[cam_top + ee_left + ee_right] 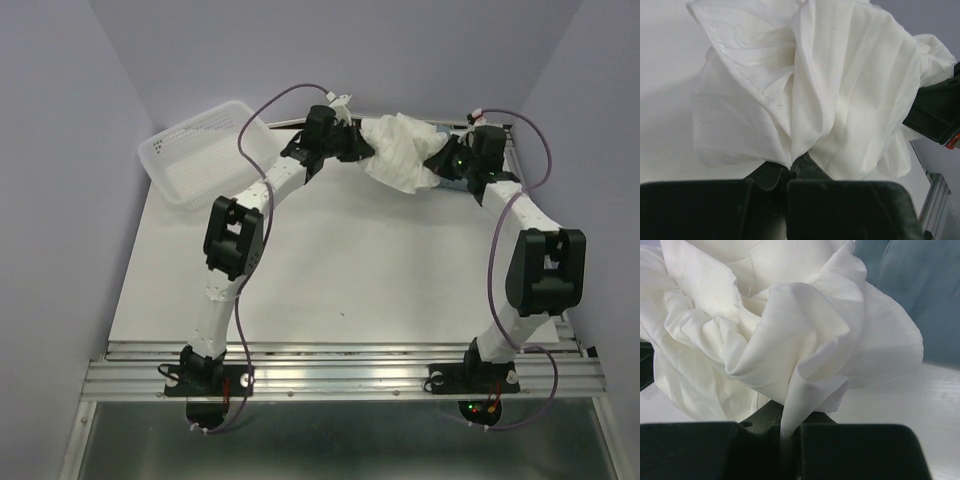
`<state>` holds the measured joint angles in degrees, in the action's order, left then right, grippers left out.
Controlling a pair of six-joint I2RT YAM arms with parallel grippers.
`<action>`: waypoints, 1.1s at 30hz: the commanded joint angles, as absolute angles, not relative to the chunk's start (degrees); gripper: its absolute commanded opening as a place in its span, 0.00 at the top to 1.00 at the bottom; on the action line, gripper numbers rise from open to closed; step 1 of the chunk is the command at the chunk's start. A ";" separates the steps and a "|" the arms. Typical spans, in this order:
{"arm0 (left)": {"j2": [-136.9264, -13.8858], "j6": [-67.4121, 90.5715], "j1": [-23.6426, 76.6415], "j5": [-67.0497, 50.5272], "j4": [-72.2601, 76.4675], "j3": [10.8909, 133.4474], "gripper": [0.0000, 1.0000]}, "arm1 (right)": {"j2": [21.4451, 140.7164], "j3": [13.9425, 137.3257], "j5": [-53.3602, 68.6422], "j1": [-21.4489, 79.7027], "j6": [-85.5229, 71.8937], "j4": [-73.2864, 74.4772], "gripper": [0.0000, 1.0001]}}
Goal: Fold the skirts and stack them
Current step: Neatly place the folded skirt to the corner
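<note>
Now | gripping white skirt [398, 150] in closed left gripper [791, 171] | same cloth pinched in right gripper [786, 416] | bunched between both at far table [350, 270] edge | beside blue-grey skirt [920, 290]

table [350, 280] free nearside, basket [195, 150], white skirt [400, 150] beyond

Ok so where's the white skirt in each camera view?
Top external: far middle, the white skirt bunched between left gripper and right gripper.
Left wrist: fills most of the frame, pinched at bottom centre.
Right wrist: fills left and centre, pinched at bottom centre.
Shared landmark: the right gripper, also black at the left wrist view's right edge.
</note>
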<state>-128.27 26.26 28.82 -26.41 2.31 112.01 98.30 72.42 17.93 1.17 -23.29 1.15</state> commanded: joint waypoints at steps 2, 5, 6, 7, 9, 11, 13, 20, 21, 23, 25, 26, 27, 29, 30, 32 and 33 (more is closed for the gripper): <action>-134.90 24.70 30.93 -26.72 9.83 127.78 1.00 | 100.19 81.73 14.59 -4.21 -19.34 -0.53 0.99; -139.03 26.45 32.69 -26.46 18.96 131.39 1.00 | 102.30 85.42 14.06 -7.55 -18.99 -1.58 0.99; -140.17 27.76 33.57 -26.02 23.60 132.35 1.00 | 103.35 86.30 13.28 -8.78 -18.72 -1.76 0.99; -143.67 28.12 34.10 -24.88 24.51 136.89 1.00 | 103.71 86.83 12.84 -9.40 -18.55 -2.11 0.99; -148.86 28.47 35.59 -22.34 28.27 141.22 1.00 | 105.02 88.50 12.04 -10.98 -17.76 -2.81 0.99; -151.07 29.26 36.56 -19.17 31.62 143.08 0.99 | 105.90 89.47 11.17 -11.86 -17.32 -2.81 0.99; -154.40 29.97 37.09 -17.24 36.29 144.48 0.95 | 107.39 89.56 10.37 -12.56 -17.31 -3.69 0.99; -164.08 29.71 37.70 -7.93 44.65 150.29 0.80 | 113.02 88.94 7.12 -13.18 -16.26 -7.56 0.99; -164.70 29.27 37.79 -7.04 45.43 150.47 0.68 | 114.77 89.12 6.95 -13.18 -16.09 -7.91 0.99; -166.55 29.44 37.53 -3.53 46.93 150.64 0.50 | 116.45 89.12 6.42 -13.18 -15.91 -8.52 0.99; -168.30 32.15 37.01 -1.68 47.90 150.73 0.27 | 119.61 90.17 5.81 -13.18 -16.43 -9.22 0.99; -168.75 32.69 36.83 -0.63 47.73 150.73 0.22 | 120.84 90.70 5.63 -13.18 -17.04 -9.32 0.99; -168.92 34.70 36.30 -0.62 47.99 150.47 0.16 | 123.02 91.31 5.10 -13.18 -17.40 -9.66 0.99; -168.75 34.89 36.04 -2.02 47.99 149.59 0.13 | 124.80 92.81 5.54 -13.18 -17.40 -9.93 0.99; -168.40 34.11 36.04 -2.72 48.08 149.33 0.09 | 125.41 93.16 5.80 -13.18 -17.75 -10.11 0.99; -165.34 32.52 35.86 -4.12 49.30 144.52 0.01 | 126.56 93.86 6.50 -13.18 -17.49 -9.93 0.99; -163.67 32.95 35.77 -4.39 52.00 141.71 0.01 | 126.65 93.95 7.03 -13.18 -17.06 -9.76 0.99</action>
